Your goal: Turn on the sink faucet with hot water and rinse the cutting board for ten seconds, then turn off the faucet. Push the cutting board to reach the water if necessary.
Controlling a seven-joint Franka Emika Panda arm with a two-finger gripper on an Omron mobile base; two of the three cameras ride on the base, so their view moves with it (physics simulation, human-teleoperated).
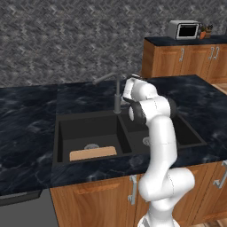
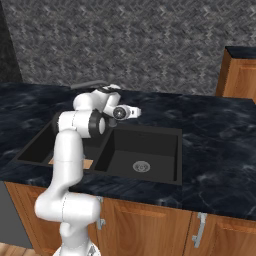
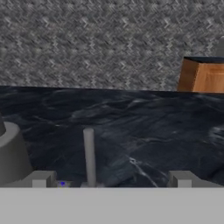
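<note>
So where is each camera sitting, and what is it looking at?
Left base view: behind the arm on its left, looking down at the sink, the cutting board and the sink faucet; the white arm rises at lower right.
Right base view: behind on the right, same sink; the arm rises at lower left.
Hand view: on the hand, facing the back wall; the faucet lever stands between the open end effector tips.
Both base views share the sink and counter.
</note>
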